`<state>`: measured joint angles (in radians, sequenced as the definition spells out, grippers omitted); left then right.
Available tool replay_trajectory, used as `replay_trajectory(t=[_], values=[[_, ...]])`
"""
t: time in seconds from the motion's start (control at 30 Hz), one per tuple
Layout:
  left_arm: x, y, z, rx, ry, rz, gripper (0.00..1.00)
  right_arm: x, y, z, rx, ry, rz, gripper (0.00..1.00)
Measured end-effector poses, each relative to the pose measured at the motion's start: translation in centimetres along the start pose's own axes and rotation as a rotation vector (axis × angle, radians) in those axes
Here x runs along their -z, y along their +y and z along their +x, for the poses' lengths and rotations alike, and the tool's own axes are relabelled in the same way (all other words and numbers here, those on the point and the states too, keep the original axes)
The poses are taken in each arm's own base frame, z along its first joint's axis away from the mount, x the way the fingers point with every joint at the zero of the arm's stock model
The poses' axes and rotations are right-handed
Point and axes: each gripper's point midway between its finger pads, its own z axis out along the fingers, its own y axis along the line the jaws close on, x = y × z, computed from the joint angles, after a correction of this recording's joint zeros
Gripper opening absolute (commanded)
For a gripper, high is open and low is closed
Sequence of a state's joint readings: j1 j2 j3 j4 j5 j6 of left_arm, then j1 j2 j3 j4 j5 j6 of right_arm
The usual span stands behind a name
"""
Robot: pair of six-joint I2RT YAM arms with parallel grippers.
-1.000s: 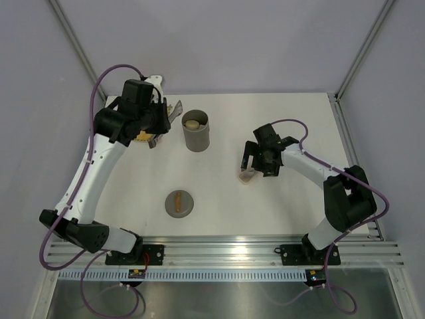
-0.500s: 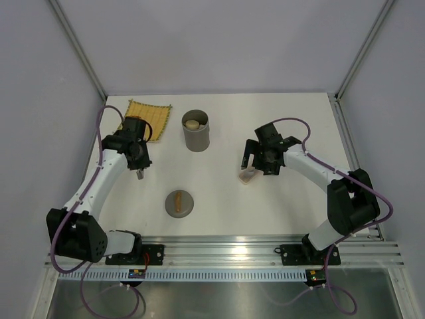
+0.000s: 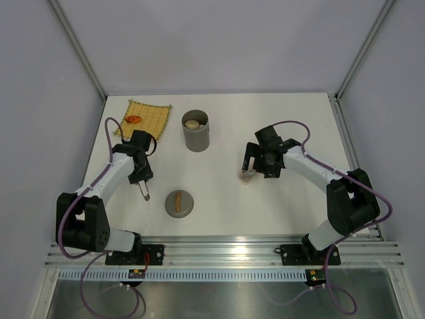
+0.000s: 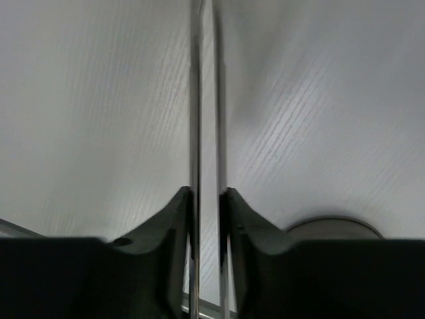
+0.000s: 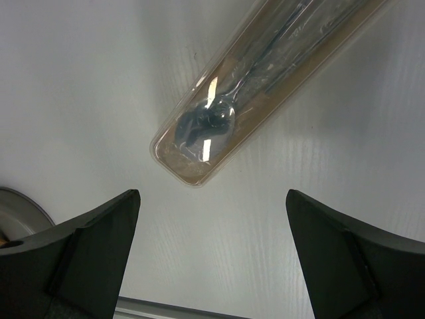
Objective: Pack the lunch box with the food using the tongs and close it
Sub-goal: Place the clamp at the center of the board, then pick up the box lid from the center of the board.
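Nearest me, the round grey lid (image 3: pixel 179 203) lies on the worktop (image 3: pixel 226 199), off the lunch box. My left end effector (image 4: pixel 207 199), near it, is pinched almost shut on the tongs (image 4: pixel 194 100). My right end effector (image 5: pixel 212 196) gapes empty over the cutlery case (image 5: pixel 265 86). Farther off, the lunch box (image 3: pixel 196 136) holds one pale piece (image 3: pixel 192 124), and an orange piece (image 3: pixel 133 119) waits on the yellow mat (image 3: pixel 149 116). Packing looks part done, closing not yet.
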<state>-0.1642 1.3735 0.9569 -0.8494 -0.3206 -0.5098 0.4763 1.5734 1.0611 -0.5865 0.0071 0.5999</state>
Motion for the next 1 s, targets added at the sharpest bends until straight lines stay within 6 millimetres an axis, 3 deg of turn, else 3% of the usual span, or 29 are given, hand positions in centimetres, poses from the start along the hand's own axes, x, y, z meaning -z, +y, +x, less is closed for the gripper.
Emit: replay_trajectory(t=[0.1, 0.13, 0.33, 0.43, 0.53, 0.6, 0.73, 0.83, 1.0], values=[[-0.4, -0.1, 0.4, 0.007, 0.014, -0.004, 0.69, 0.0, -0.2, 0.2, 0.0, 0.004, 0.003, 0.99], [-0.5, -0.2, 0.3, 0.011, 0.011, -0.001, 0.83, 0.0, -0.2, 0.3, 0.0, 0.005, 0.004, 0.99], [-1.0, -0.6, -0.2, 0.052, 0.0, 0.008, 0.98, 0.2, -0.2, 0.3, 0.001, 0.0, 0.0, 1.0], [-0.7, -0.9, -0.6, 0.077, -0.018, 0.025, 0.99, 0.6, -0.3, 0.3, 0.002, -0.01, -0.007, 1.0], [1.0, -1.4, -1.5, 0.089, -0.079, 0.077, 0.99, 1.0, -0.3, 0.2, 0.004, -0.022, -0.01, 0.99], [2.9, -2.4, -2.1, 0.063, -0.147, 0.139, 0.95, 1.0, -0.4, 0.2, 0.004, -0.026, -0.007, 1.0], [8.4, -6.7, -3.0, -0.067, -0.268, 0.316, 0.84, 1.0, -0.4, 0.2, 0.003, -0.025, -0.005, 1.0], [9.7, -8.9, -1.8, -0.134, -0.265, 0.375, 0.76, 0.9, -0.4, 0.2, 0.0, -0.022, -0.003, 0.99], [9.9, -10.4, 3.6, -0.239, -0.175, 0.399, 0.69, 0.8, -0.6, 0.1, 0.0, -0.03, 0.009, 0.99]])
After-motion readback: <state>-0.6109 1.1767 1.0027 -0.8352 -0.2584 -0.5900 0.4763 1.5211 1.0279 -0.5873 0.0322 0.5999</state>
